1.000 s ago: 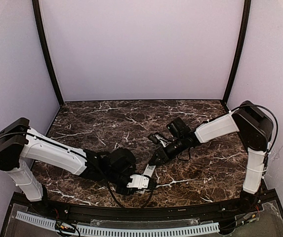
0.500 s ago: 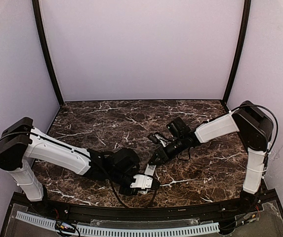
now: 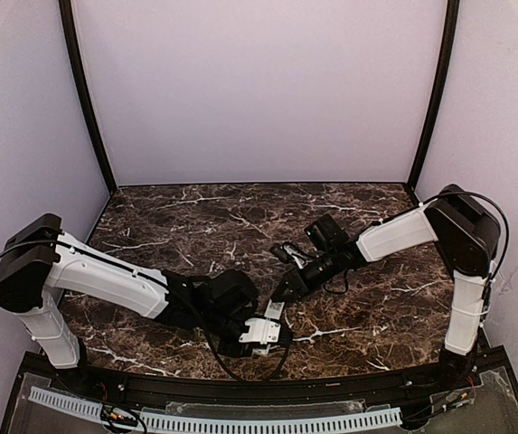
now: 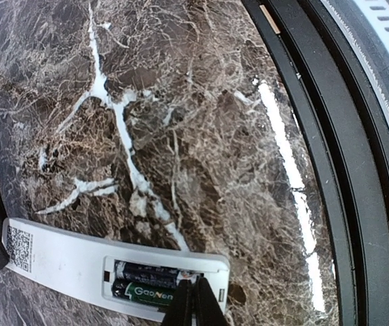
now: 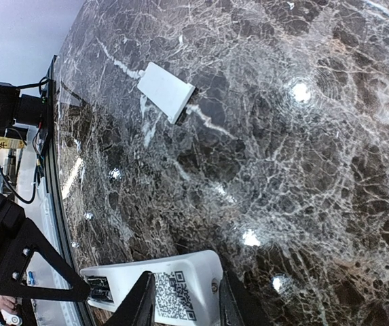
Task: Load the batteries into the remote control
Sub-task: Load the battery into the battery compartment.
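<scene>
**Left arm crept in, jaws shut**

Top view: the left arm has slid rightward along the front rail (image 3: pixel 240 387) since a second ago; left gripper (image 3: pixel 268 333) now closed; right gripper (image 3: pixel 285 291) unmoved, clamping the remote control (image 3: pixel 275 312), which lies just behind the rail.
Left wrist: remote white, back up, QR label; open bay holds two batteries (image 4: pixel 146 282); closed tips at the bay's rail-side end.
Right wrist: fingers pinch the QR end; small white panel (image 5: pixel 167 90) lies farther from the rail.

Worktop (image 3: pixel 195 217): dark brown marble-pattern surface, white veining, glossy finish, with small bright glare spots (image 5: pixel 301 92) from overhead light. Back wall (image 3: pixel 259 90): plain pale lilac panel. Left wall (image 3: pixel 14 136) and right wall (image 3: pixel 503 108): same pale lilac, angled inward. Two black corner posts (image 3: pixel 85 99), one at each rear corner. Black rail (image 3: pixel 331 387) along the near edge. White slotted strip (image 3: pixel 240 422) just below the rail.
</scene>
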Action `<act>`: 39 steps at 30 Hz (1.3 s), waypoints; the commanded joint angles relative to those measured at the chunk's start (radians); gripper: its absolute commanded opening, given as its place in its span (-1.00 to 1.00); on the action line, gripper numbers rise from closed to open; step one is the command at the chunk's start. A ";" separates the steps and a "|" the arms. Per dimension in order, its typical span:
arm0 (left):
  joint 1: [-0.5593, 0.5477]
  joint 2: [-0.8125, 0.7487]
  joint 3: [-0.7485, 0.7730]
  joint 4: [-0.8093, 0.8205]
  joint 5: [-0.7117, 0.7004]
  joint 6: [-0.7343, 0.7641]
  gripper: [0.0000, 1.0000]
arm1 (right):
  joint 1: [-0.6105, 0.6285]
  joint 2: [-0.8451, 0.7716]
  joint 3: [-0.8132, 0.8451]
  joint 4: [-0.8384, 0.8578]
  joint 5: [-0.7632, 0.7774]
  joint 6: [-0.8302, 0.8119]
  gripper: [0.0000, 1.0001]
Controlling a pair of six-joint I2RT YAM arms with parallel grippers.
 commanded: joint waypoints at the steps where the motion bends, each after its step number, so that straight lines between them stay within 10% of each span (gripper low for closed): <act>1: 0.019 0.050 0.015 -0.105 -0.104 -0.033 -0.91 | 0.018 0.022 -0.003 -0.029 -0.024 -0.003 -0.38; 39: 0.020 -0.007 0.104 -0.191 -0.072 -0.075 -0.59 | 0.018 0.023 -0.001 -0.031 -0.017 -0.002 -0.37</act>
